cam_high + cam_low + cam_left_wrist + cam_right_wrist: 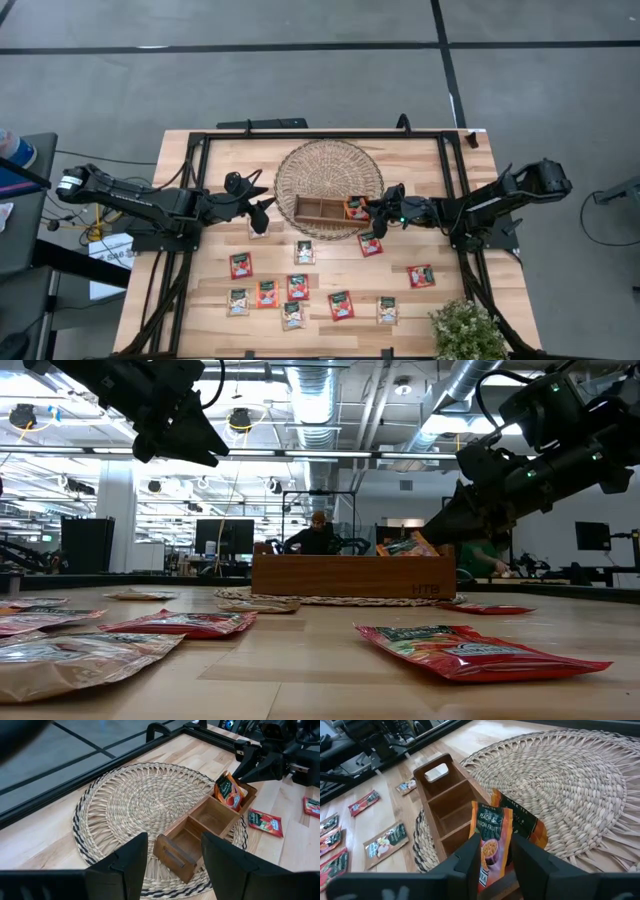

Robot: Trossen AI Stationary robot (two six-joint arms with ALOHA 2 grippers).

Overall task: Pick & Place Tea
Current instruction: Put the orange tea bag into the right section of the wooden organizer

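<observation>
The right hand (378, 213) is positioned over the right-end compartment of the wooden tray (318, 211); in the right wrist view its fingers (470, 851) stand on either side of an orange sachet (490, 840) that sits upright in that compartment, with a second sachet (522, 822) leaning behind it; whether the fingers press the orange sachet or stand just clear of it cannot be told. The tray rests on a round woven mat (328, 160) at the far centre of the tabletop (450, 300); its middle and left compartments show bare wood. The left hand (262, 208) hangs above the tabletop just left of the tray, released, fingers partly open, holding nothing. The remaining tea lies flat on the tabletop nearer the front edge: one red sachet (370, 244) just beside the tray's right end; another red sachet (421, 275) farther right; a cream-and-green sachet (304, 252) in front of the tray; a loose group of sachets (297, 287) of both colours across the front centre. A potted plant (466, 330) stands at the front right corner.
</observation>
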